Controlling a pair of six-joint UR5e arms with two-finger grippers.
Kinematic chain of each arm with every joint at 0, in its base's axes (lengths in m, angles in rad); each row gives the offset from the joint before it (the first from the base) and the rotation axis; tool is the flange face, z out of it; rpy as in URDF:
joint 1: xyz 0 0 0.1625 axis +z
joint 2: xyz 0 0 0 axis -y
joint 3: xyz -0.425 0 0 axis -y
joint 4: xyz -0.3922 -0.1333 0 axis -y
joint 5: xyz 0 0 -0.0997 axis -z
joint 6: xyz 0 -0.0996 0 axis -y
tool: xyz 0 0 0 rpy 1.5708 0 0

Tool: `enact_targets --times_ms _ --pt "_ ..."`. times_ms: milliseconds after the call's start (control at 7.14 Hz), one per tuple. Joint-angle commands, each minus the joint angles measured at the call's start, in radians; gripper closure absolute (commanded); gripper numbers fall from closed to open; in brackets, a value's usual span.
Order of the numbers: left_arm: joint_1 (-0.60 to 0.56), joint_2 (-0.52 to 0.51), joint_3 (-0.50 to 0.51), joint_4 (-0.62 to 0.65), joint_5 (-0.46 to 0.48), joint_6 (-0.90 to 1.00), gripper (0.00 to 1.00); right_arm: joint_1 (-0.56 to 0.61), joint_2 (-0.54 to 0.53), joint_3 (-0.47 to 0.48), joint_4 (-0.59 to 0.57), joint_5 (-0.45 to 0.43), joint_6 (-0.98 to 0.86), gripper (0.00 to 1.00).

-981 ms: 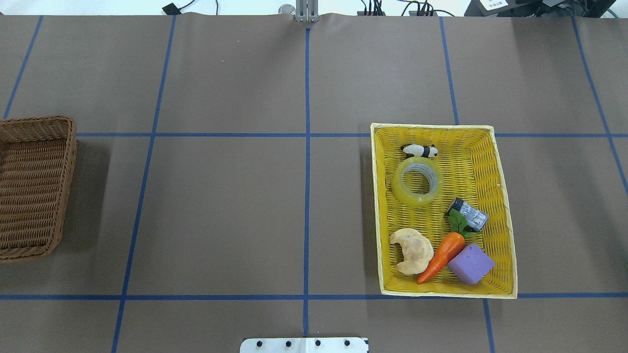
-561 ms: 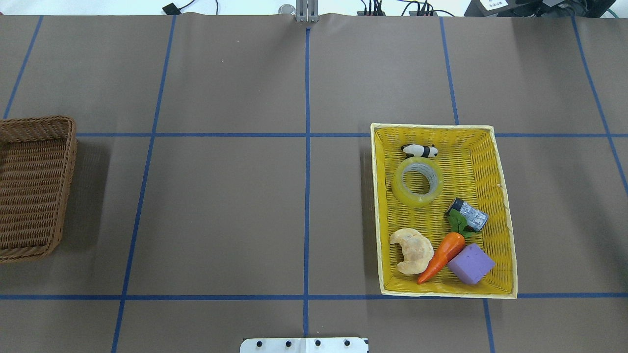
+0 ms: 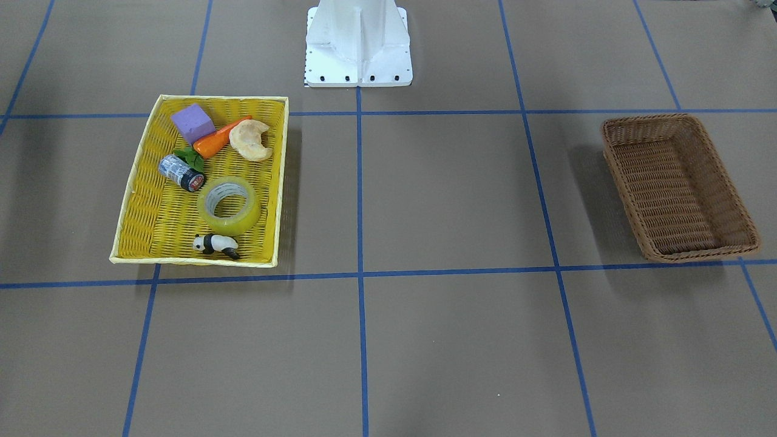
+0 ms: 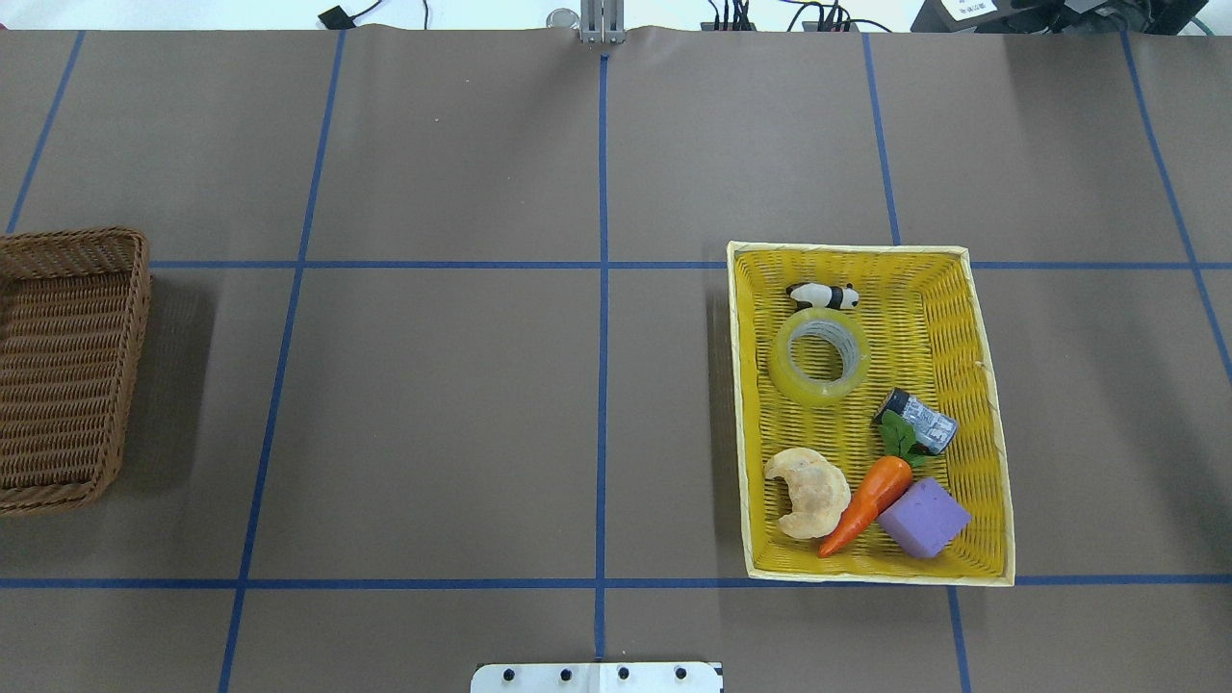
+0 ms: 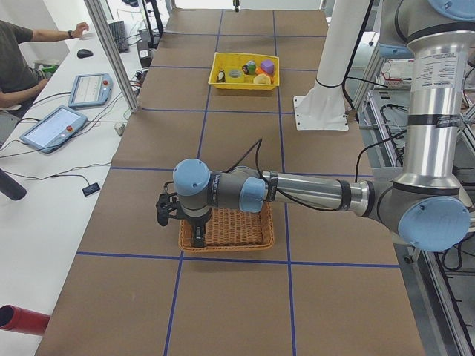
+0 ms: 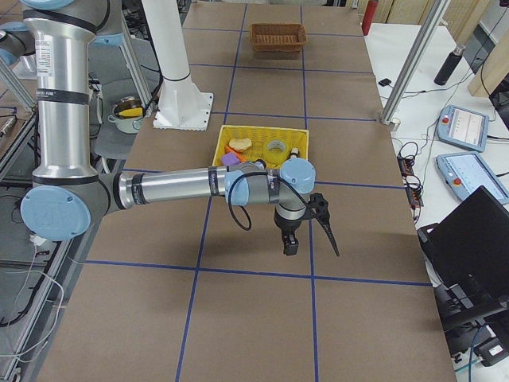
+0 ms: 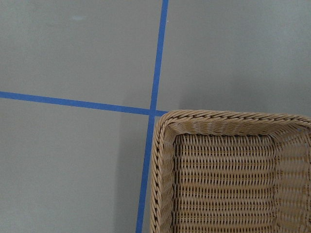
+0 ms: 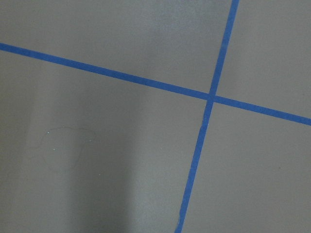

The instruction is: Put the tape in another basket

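The left claw [image 5: 182, 225] hangs over the table [image 4: 433, 404] at the end of the brown basket [image 4: 138, 337] farthest from the tray; it shows only in the side view, so whether its fingers are spread or pressed together I cannot tell; nothing visible sits between them. Its wrist camera looks straight down on one rounded corner of the basket's rim and on the blue tape lines beside it. The right claw [image 6: 309, 237] hangs above bare table on the near side of the yellow tray [image 4: 739, 404] as the right-end camera sees it; again only a side view shows it, so how far open it is I cannot tell; it touches nothing.

The tape [image 4: 819, 356] lies flat in the yellow tray, hole upward, well apart from both claws and from the brown basket at the table's other end. Just beyond the roll, touching or nearly touching it, lies a small panda figure [image 4: 823, 295]; on its other side are a grey cylinder [image 4: 917, 421], a toy carrot [image 4: 866, 500] with green leaves, a purple block [image 4: 924, 518] and a croissant [image 4: 808, 491]; the carrot lies between the croissant and the block.
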Motion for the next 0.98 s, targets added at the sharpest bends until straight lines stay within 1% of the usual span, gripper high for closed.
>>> enact_targets --times_ms 0,280,420,701,841 --pt "0.003 0.017 -0.026 -0.003 0.001 -0.003 0.01 -0.002 -0.005 0.014 0.003 0.016 0.001 0.00" --pt "0.003 0.019 -0.027 -0.003 -0.002 -0.001 0.01 -0.028 0.003 0.043 0.004 0.021 0.013 0.00" --pt "0.003 0.020 -0.027 -0.003 -0.001 -0.001 0.01 -0.046 0.021 0.060 0.003 0.027 0.063 0.00" --pt "0.003 0.022 -0.027 -0.003 -0.001 0.000 0.01 -0.179 0.096 0.124 0.004 0.027 0.357 0.00" --pt "0.003 0.022 -0.026 -0.003 0.001 0.000 0.01 -0.230 0.130 0.134 0.004 0.027 0.428 0.00"
